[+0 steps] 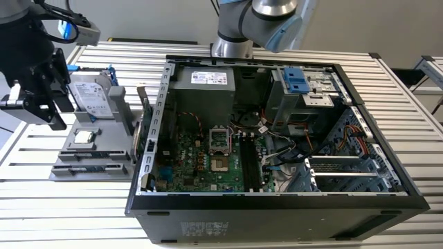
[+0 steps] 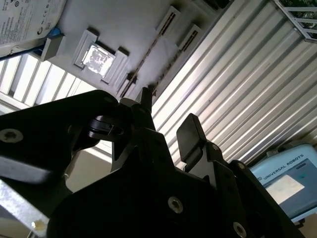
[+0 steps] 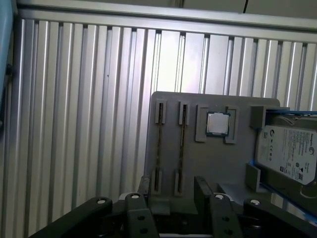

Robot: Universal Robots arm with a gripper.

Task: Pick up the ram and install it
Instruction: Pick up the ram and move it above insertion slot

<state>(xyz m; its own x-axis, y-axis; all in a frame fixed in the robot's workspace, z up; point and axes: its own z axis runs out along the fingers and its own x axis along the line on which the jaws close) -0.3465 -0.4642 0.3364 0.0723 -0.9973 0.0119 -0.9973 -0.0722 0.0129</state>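
- A flat grey plastic tray lies on the ribbed metal table. It holds two long, thin ram sticks, set on edge in narrow slots side by side. Next to the slots a square silver processor chip sits in a pocket. Beyond the chip is a silver hard drive in a blue frame.
- An open black computer case stands just beside the tray. Inside it are a green motherboard, a grey power supply box and loose cables.
- The black gripper hangs above the tray, on the side away from the case. In both wrist views its fingers stand parted with nothing between them, clear of the sticks.
- The hard drive and the power supply box each carry a white printed label.
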